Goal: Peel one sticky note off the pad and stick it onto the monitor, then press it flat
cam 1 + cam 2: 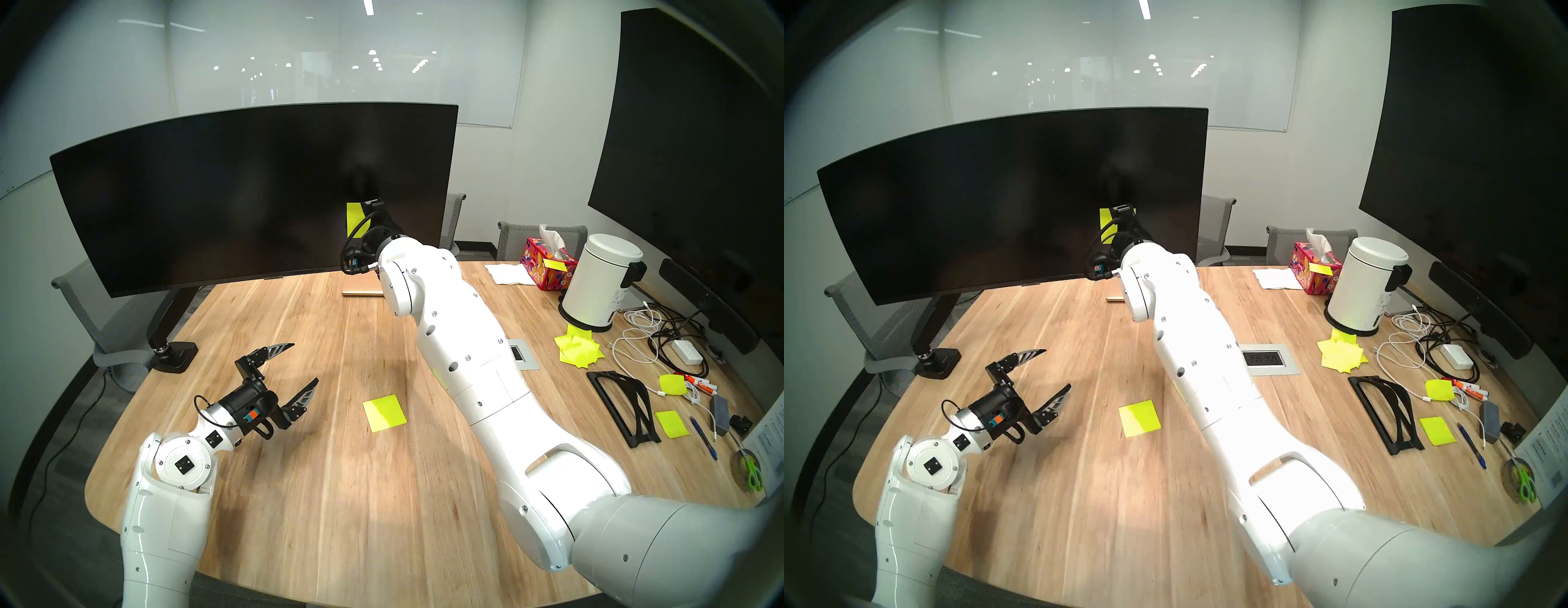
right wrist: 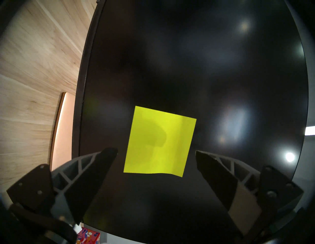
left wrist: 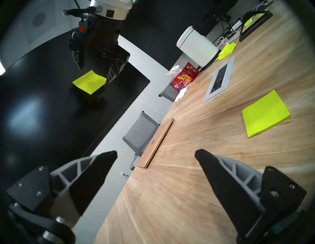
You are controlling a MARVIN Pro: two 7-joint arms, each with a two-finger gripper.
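Note:
A neon yellow-green sticky note sits on the wide curved monitor, low on its right half; its lower edge curls slightly. My right gripper is open just in front of the screen, one finger on each side of the note, holding nothing. The left wrist view shows the same note beneath the right gripper. The pad lies flat mid-table, beside my right forearm. My left gripper hovers open and empty over the table's left, left of the pad.
A gold laptop lies under the monitor's right end. To the right are a tissue box, white bin, jumble of yellow sheets, black stand, cables, pens and a tall flat screen. An outlet plate is set in the table.

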